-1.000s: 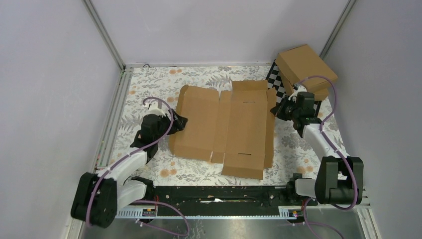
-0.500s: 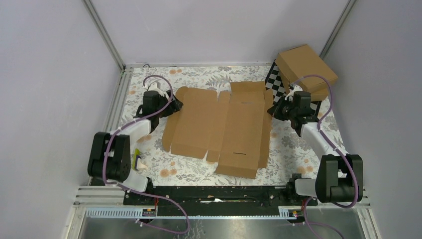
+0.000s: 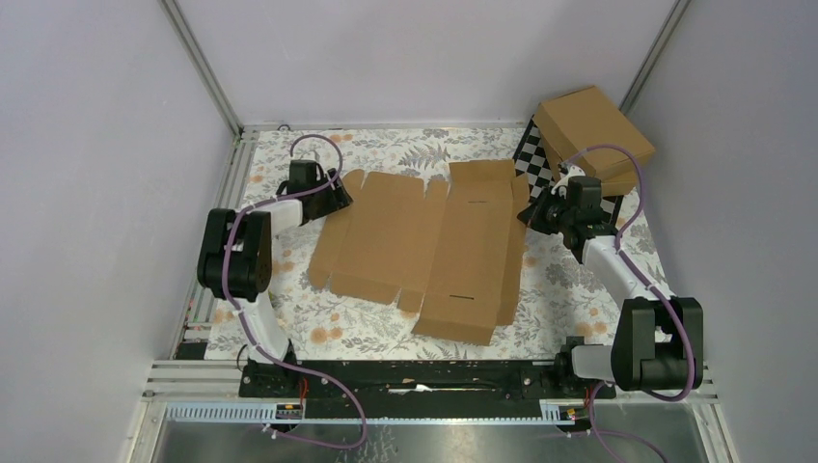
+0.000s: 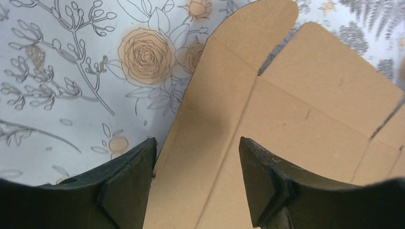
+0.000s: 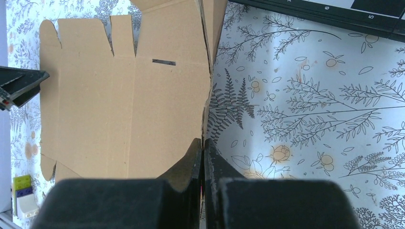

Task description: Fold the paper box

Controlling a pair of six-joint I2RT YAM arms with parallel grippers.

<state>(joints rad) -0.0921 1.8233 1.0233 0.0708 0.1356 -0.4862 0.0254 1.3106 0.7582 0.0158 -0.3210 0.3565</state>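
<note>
The paper box (image 3: 424, 246) lies as a flat brown cardboard blank on the floral cloth, skewed a little, its flaps spread out. My left gripper (image 3: 340, 198) is at the blank's far left corner. In the left wrist view this gripper (image 4: 197, 143) is open, and the narrow side flap of the paper box (image 4: 296, 109) lies between and beyond its fingers. My right gripper (image 3: 529, 214) is at the blank's right edge. The right wrist view shows it (image 5: 203, 142) shut on the thin right side flap of the paper box (image 5: 124, 105).
Two ready-made cardboard boxes (image 3: 590, 130) are stacked at the back right beside a checkerboard (image 3: 533, 159). A metal rail (image 3: 224, 212) runs along the left edge of the cloth. A small yellow and white block (image 5: 21, 193) sits near the left arm's base.
My left arm has swung from the blank's left middle edge out to its far left corner, jaws narrowing slightly. The blank's near end has slid left. The right gripper has stayed pinched on the right edge.
</note>
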